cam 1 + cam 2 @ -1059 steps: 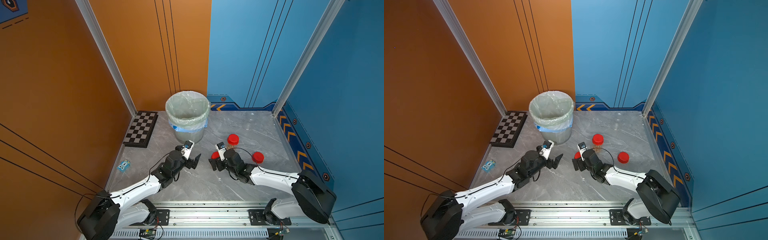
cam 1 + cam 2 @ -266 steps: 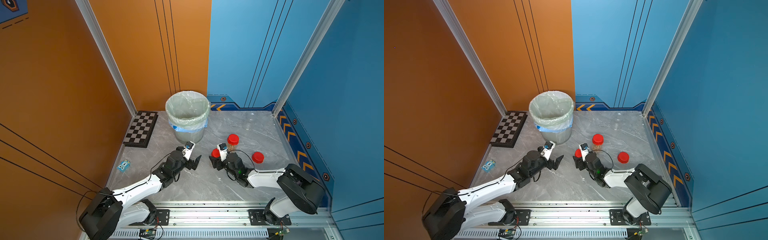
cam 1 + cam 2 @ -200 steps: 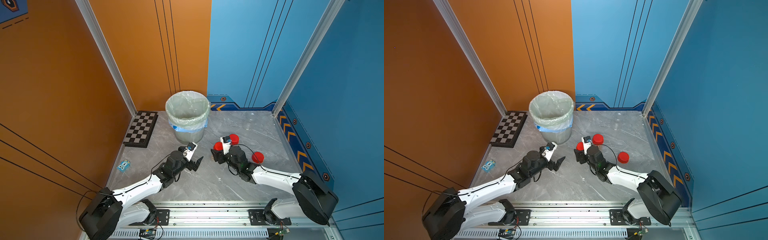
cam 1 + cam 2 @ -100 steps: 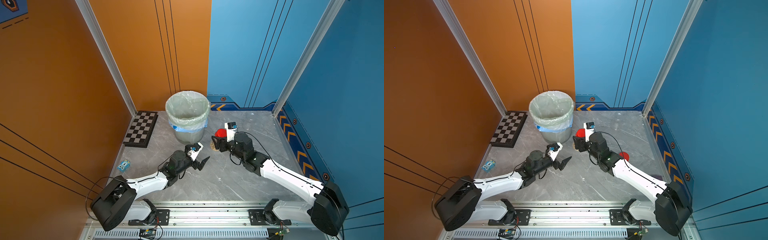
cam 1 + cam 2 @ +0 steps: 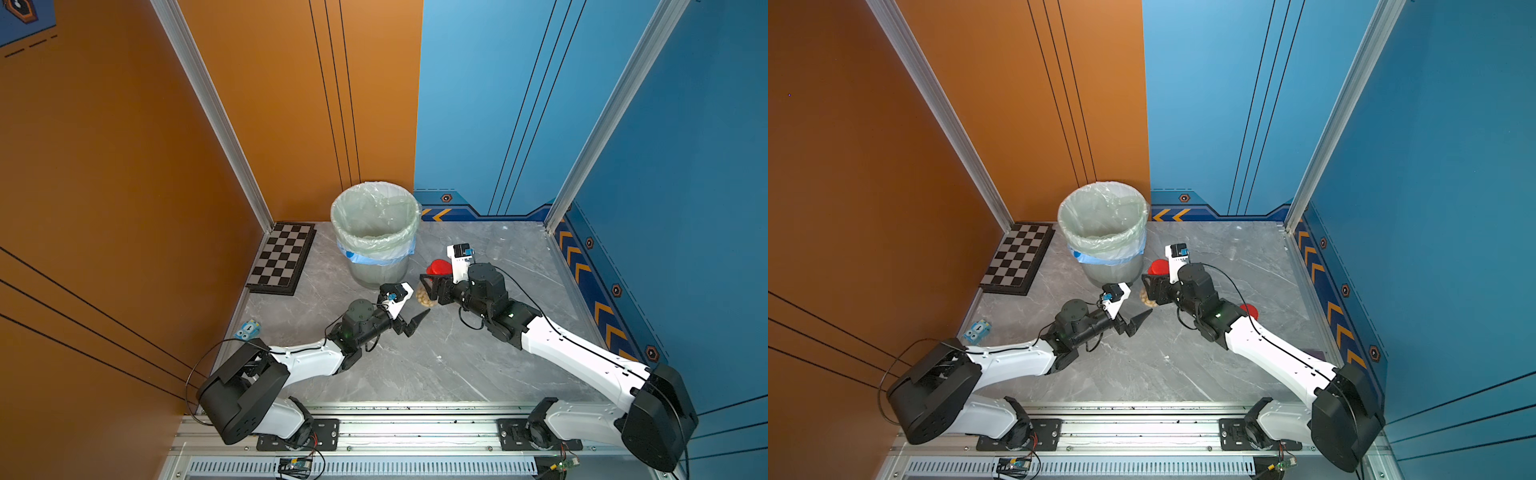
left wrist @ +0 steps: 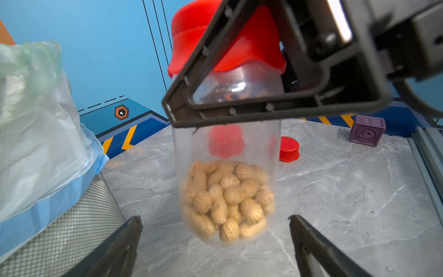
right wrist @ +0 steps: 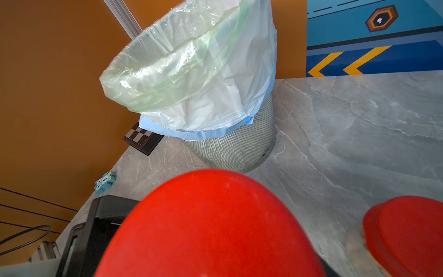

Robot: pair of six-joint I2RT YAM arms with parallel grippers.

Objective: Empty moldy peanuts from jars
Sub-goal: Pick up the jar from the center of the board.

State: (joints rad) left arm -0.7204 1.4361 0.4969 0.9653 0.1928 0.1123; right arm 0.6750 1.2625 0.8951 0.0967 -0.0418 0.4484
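The right gripper (image 5: 429, 289) has its black jaws closed across the clear wall of a jar (image 6: 191, 153), gripping it just below the red lid (image 6: 225, 36), which sits on top. A heap of pale tan peanuts (image 6: 227, 201) fills the lower part of the jar. In the left wrist view its base appears to hang clear of the grey marbled table (image 5: 436, 365), though the gap cannot be confirmed.

At about 7 o'clock from the jar in both top views, the left gripper (image 5: 409, 312) points toward it with its jaws spread wide and nothing between them. Its dark fingers (image 6: 115, 249) stand on either side of the jar's base, apart from it.

A mesh bin (image 5: 376, 272) lined with a pale green bag stands at 11 o'clock from the held jar, close by. A second jar (image 5: 1250, 309), only its red top showing, sits at 3 o'clock, partly behind the right arm. A chessboard (image 5: 282, 257) lies at 9 o'clock from the bin, against the orange wall. A small blue toy (image 5: 248, 329) rests at 9 o'clock from the left gripper, near the table's edge. A purple cube (image 6: 368, 129) sits by the blue wall.
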